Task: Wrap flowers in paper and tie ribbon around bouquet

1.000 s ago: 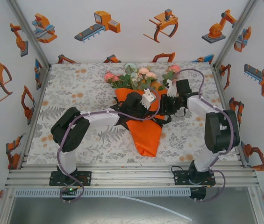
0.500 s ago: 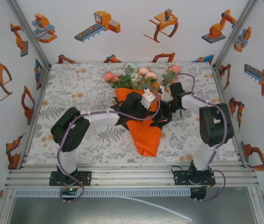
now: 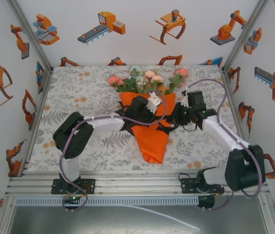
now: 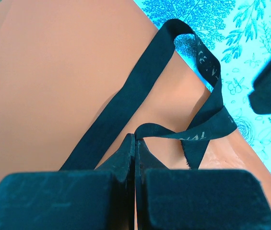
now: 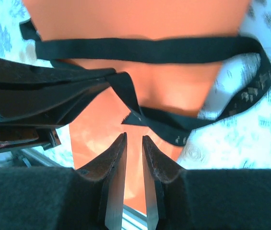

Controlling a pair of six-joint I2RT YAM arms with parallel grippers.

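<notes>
Ribbon (image 4: 125,100) end vanishes in left claw (image 4: 135,140) pinch; right claw (image 5: 134,139) narrowly parted, empty.

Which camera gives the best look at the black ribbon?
The right wrist view: the ribbon spans the orange paper, cut end visible. The left wrist view shows one stretch close up; the top view, thin dark strands.

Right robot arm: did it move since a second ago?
Yes. Its elbow swung out and down toward the near side. The right gripper is beside the bouquet, with its jaws a little apart and empty. The left gripper stayed shut on the ribbon, and the bouquet did not move.
</notes>
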